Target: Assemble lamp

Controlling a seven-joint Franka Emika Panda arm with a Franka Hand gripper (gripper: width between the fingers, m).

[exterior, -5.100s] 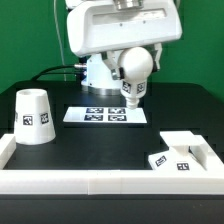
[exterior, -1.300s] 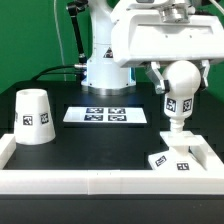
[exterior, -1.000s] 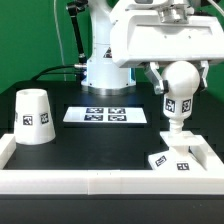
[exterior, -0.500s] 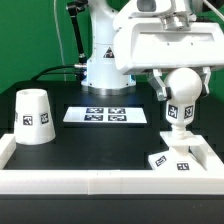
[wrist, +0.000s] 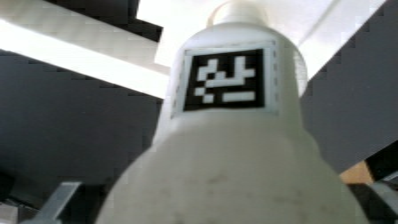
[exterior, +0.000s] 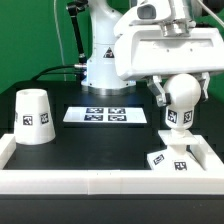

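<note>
We see the jaws holding the bulb just above the base at the near corner of the desk, exterior view's right; the shade stands by the opposite edge.

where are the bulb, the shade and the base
bulb (exterior: 184, 92), exterior view, round globe
shade (exterior: 33, 116), exterior view, side wall
base (exterior: 197, 152), exterior view, top face

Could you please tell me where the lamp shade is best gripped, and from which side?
Probably near its narrower top, coming straight down from above. The shade stands upright on the table, wide end down, walls tapering upward, so the top is its slimmest span. The gripper is shut on the bulb now.
</note>
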